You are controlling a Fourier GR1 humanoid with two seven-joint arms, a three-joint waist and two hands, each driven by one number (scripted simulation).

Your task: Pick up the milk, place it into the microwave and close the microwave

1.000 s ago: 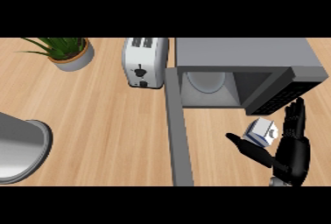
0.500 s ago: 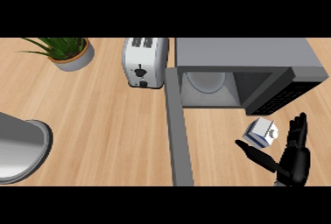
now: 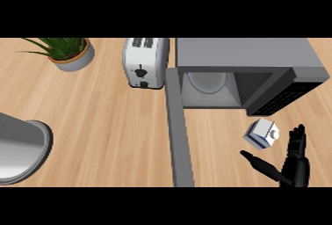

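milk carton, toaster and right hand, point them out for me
milk carton [image 3: 262,133], head view, its white top face
toaster [image 3: 145,63], head view, its top by the slots
right hand [image 3: 295,165], head view, its palm

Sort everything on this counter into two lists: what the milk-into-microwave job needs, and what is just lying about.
Needed for the job:
milk carton
microwave, with its door open
right hand, open beside the carton

Just lying about:
toaster
potted plant
metal bowl at the left edge
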